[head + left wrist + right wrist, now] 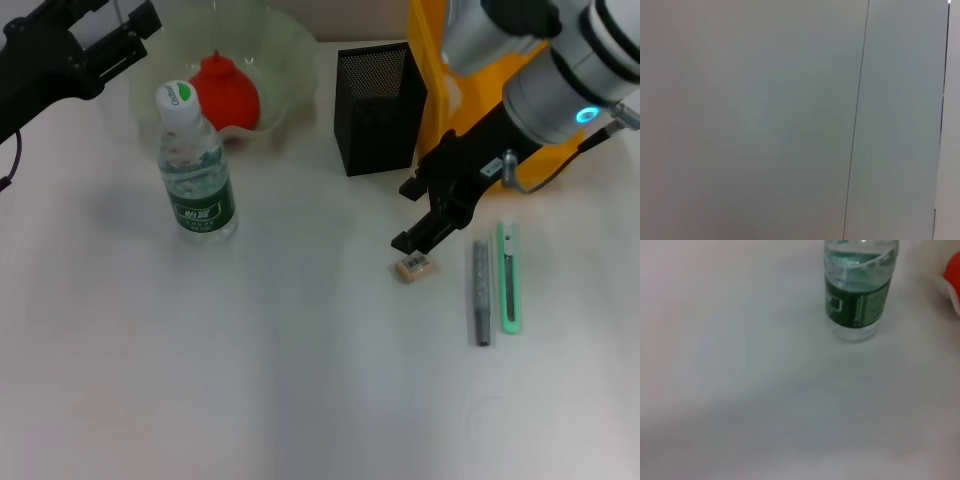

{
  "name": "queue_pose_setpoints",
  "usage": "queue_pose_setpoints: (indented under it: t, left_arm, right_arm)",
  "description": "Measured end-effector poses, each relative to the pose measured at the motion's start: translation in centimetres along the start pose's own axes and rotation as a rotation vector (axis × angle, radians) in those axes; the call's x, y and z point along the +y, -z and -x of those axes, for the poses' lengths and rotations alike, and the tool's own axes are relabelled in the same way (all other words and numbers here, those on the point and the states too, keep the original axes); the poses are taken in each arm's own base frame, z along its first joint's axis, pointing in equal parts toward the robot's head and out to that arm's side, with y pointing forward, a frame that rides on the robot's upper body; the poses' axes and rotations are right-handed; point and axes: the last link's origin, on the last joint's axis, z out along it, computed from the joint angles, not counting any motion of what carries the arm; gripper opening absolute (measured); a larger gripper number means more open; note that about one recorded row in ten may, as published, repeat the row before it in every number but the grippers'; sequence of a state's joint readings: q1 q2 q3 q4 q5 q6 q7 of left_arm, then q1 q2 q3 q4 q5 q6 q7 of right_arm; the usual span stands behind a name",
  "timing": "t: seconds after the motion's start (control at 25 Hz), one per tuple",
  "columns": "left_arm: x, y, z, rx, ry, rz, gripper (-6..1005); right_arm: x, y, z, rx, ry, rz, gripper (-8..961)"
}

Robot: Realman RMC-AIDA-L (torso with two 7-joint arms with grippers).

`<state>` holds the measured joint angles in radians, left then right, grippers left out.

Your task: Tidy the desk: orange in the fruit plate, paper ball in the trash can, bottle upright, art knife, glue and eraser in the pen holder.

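Note:
The bottle (196,170) stands upright on the white desk, also seen in the right wrist view as the bottle (859,295). The orange (226,92) lies in the translucent fruit plate (290,45); its edge shows as the orange (955,277). A small tan eraser (413,266) lies right of centre, with my right gripper (405,215) open just above and behind it. Beside it lie the grey glue stick (481,292) and the green art knife (510,278). The black mesh pen holder (375,108) stands behind. The paper ball is out of view. My left gripper (135,30) hovers open at the far left.
A yellow trash can (430,70) stands right of the pen holder, partly hidden by my right arm. The left wrist view shows only a plain grey surface.

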<state>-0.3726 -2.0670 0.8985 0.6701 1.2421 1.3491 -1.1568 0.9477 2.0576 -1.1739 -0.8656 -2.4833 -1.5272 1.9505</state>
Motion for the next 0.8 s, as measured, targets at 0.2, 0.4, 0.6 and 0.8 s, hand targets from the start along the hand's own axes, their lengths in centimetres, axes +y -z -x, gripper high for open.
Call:
queue_pose_setpoints:
  t: [0.2, 0.4, 0.6, 0.8]
  left_arm:
    - [0.0, 0.0, 0.0, 0.004, 0.002, 0.001, 757]
    - [0.0, 0.1, -0.1, 0.02, 0.01, -0.004, 757]
    - [0.0, 0.2, -0.2, 0.03, 0.018, -0.009, 757]
    - [0.0, 0.2, -0.1, 0.044, 0.034, -0.018, 757]
  right_arm:
    - [0.0, -1.1, -0.1, 0.035, 0.071, -0.027, 750]
    - [-0.1, -2.4, 0.0, 0.08, 0.151, -0.06, 749]
    - [-0.1, -3.0, 0.2, 0.091, 0.229, -0.065, 749]
    - [0.1, -3.4, 0.3, 0.098, 0.286, -0.06, 749]
